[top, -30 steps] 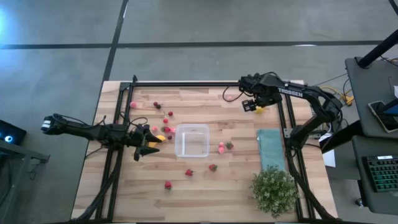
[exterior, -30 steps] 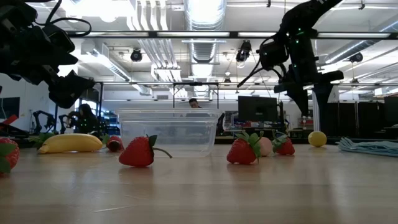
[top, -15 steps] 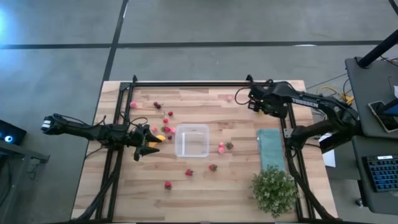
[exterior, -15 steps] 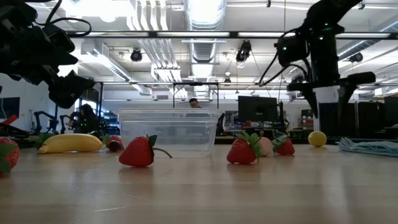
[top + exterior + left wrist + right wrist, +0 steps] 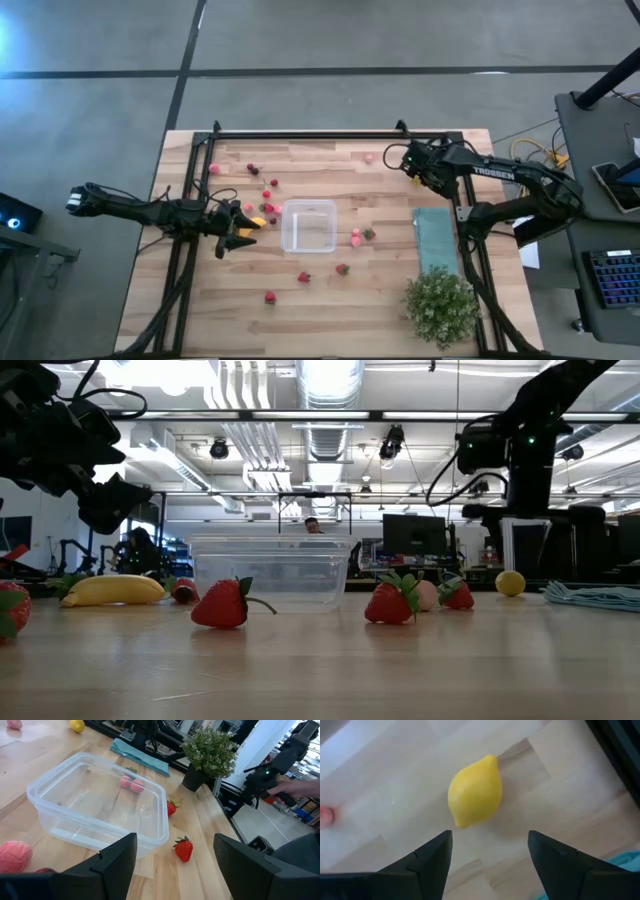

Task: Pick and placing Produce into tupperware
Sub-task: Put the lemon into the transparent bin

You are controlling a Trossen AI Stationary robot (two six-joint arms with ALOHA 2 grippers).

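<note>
My right gripper (image 5: 414, 167) hangs open over the yellow lemon (image 5: 474, 790), which lies on the wood near the table's far right; its fingers point down, short of the lemon, one to each side. In the low view the lemon (image 5: 510, 582) sits below that gripper (image 5: 521, 545). The clear tupperware (image 5: 308, 226) stands at mid-table with nothing in it. My left gripper (image 5: 236, 233) waits open just left of it, above the banana piece (image 5: 258, 221). Red and pink berries (image 5: 268, 192) lie scattered around the box (image 5: 55, 780).
A folded teal cloth (image 5: 435, 240) and a green potted plant (image 5: 440, 305) sit along the right side. Strawberries (image 5: 222, 604) lie on the near half of the table. Black frame rails (image 5: 300, 134) border the far edge and sides. A person's hand (image 5: 286, 798) shows beyond the table's near edge.
My right gripper has swung a little toward the table's right edge and come down over the lemon, turning until its fingers point straight down. The lemon and all other pieces have stayed in place.
</note>
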